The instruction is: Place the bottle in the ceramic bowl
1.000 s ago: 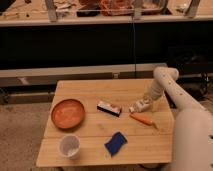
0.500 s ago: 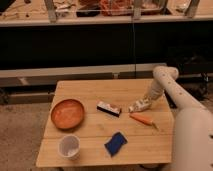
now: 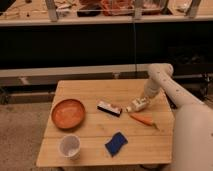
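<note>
At table's right side — gripper (image 3: 143, 102) touching bottle (image 3: 136, 106).

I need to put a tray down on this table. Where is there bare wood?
The back strip of the table behind the ceramic bowl is bare. Crowded: the right, where the end effector is at the bottle, carrot beside.

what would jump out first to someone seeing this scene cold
The white robot arm reaches in from the right, its gripper down at the small bottle on the wooden table's right side. Next is the orange-brown ceramic bowl at the left edge, with a white cup in front of it and a carrot near the bottle.
</note>
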